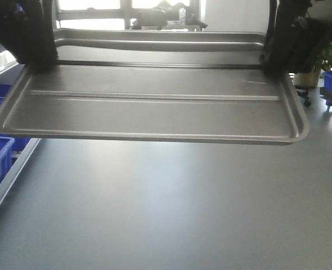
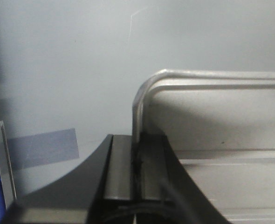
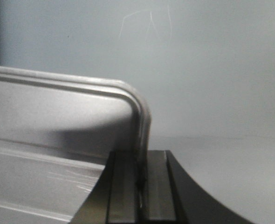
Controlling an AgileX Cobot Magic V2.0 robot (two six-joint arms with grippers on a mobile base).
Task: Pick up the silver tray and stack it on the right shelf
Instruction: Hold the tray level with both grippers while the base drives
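Plainly, the silver tray hung clear above the grey floor. The carry to the right shelf, which no view showed, therefore called for both arms to travel as one at matched height and spacing, lest the thin rim twist or slip out of either pinch. Each arm came down at a short end of the tray, and the left gripper and the right gripper were each clamped narrowly across the raised rim, just behind a rounded corner.
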